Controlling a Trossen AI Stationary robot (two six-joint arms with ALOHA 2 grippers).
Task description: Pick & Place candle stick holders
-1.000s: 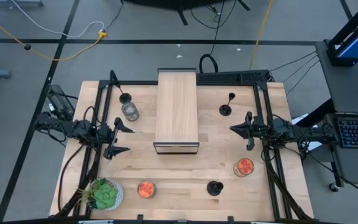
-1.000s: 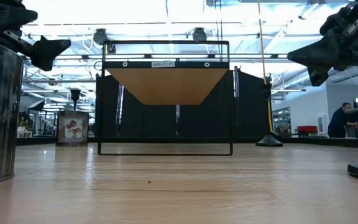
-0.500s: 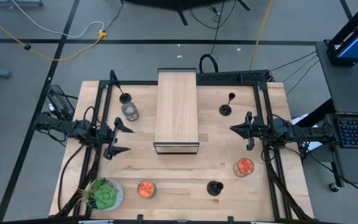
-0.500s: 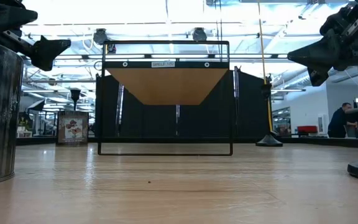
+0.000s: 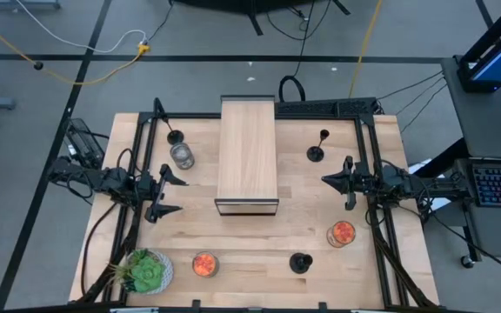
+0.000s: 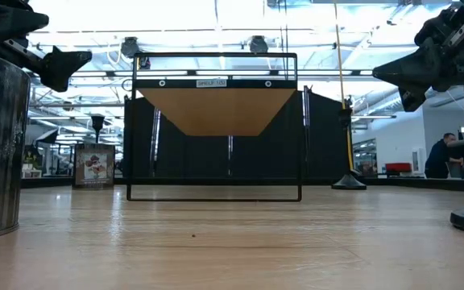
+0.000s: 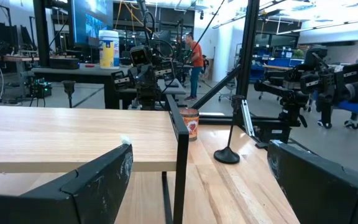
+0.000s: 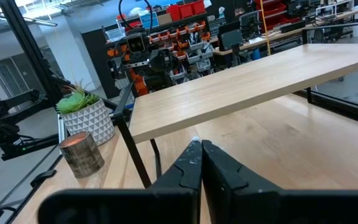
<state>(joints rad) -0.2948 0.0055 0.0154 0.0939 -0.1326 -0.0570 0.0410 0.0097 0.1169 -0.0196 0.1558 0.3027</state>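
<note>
Table: pale wood top [image 5: 259, 239] on a grey floor, a wooden shelf [image 5: 248, 152] on a black frame at its middle.
Left gripper [image 5: 170, 191]: hovers at the left side, fingers spread wide, holding nothing.
Right gripper [image 5: 328, 181]: hovers at the right side, fingers pressed together, empty.
Candle stick holders: tall one [image 5: 317, 146] far right, just beyond the right gripper and apart from it; second [image 5: 174, 136] far left; tall one [image 5: 300, 262] at the near edge.
Left wrist view only: tall holder [image 7: 228, 152] stands upright beside the shelf leg.
Right wrist view only: potted plant [image 8: 89, 116] beyond the closed fingertips [image 8: 194, 151].
</note>
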